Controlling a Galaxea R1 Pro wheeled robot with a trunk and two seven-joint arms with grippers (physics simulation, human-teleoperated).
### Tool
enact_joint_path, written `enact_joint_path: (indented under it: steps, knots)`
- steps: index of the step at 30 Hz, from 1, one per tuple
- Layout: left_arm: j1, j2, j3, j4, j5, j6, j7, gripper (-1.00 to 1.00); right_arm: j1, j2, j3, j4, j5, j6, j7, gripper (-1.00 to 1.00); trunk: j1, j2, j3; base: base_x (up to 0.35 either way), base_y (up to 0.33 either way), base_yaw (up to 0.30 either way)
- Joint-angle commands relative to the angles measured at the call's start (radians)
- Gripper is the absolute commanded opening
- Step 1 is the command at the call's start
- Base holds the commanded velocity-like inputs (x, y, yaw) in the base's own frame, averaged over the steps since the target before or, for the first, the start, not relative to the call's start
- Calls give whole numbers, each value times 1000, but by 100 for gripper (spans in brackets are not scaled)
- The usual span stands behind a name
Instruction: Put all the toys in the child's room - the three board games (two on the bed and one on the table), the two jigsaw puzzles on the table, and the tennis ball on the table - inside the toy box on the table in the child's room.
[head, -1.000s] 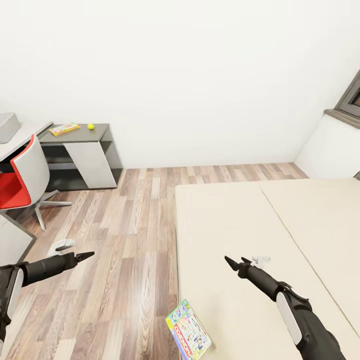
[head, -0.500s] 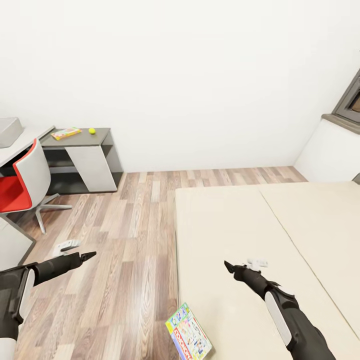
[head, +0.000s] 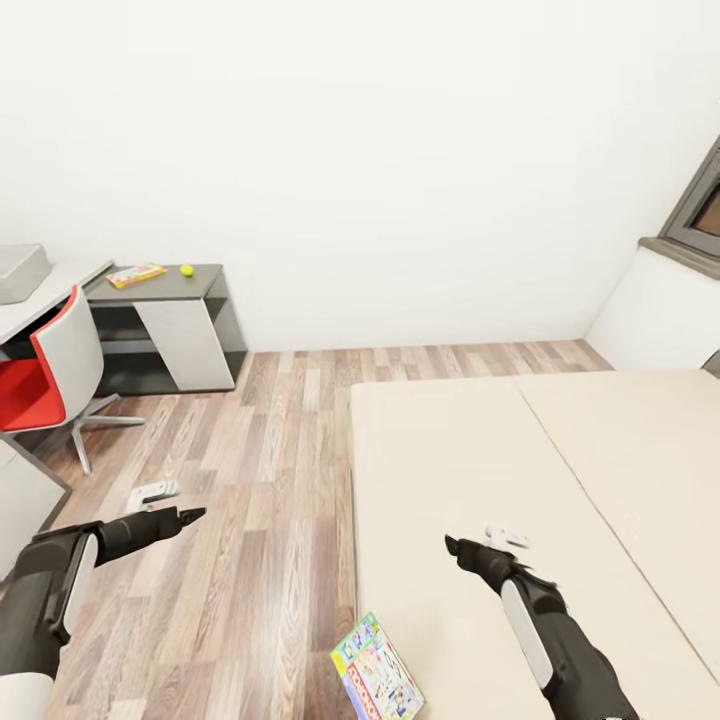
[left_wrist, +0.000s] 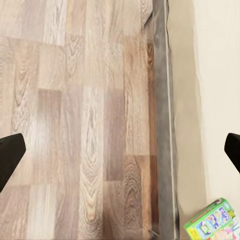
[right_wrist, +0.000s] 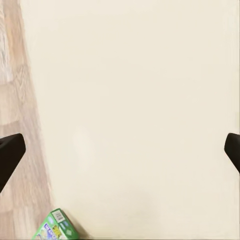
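Observation:
One board game (head: 376, 669), a flat box printed in green, red and blue, lies at the near edge of the cream bed (head: 560, 450). It also shows in both wrist views, as the board game (left_wrist: 212, 225) and the board game (right_wrist: 55, 227). My left gripper (head: 192, 516) hangs open over the wood floor, left of the bed. My right gripper (head: 455, 549) is open above the mattress, beyond the game and to its right. Far left, the grey toy box (head: 20, 271) sits on the white-grey table (head: 55, 300). The tennis ball (head: 186, 270) rests on the dark side unit.
A flat yellow-and-red toy (head: 136, 274), too small to identify, lies beside the ball on the dark-grey side unit (head: 185, 330). A red-and-white swivel chair (head: 45, 365) stands at the table. Wood floor (head: 270, 480) runs between bed and furniture. A grey-framed window (head: 700, 205) is at the right.
The whole view has shifted slightly, so the furniture sits lower in the picture. My right gripper has drawn back and down over the mattress. The left gripper edged slightly right. Both stay open.

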Motion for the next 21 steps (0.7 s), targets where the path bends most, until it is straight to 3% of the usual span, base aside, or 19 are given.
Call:
enact_joint_path:
  steps: [1,8,13,21]
  knots:
    - [-1,-1,-4,-1,-6,5,-2,100,-2,7,3,-1,-11,13,-38,100,1,-2,0,0,0,0]
    - [-1,-2,-28,-1,-4,6,24,100,-10,39,21,2,-16,49,-238,100,1,-2,11,0,0,0]
    - [-1,-7,-33,0,-4,6,28,100,-14,49,26,2,-15,72,-281,100,1,-2,20,0,0,0]
    - [-4,-42,-43,3,-4,8,53,100,-32,92,53,0,-13,103,-306,100,1,-2,33,0,0,0]
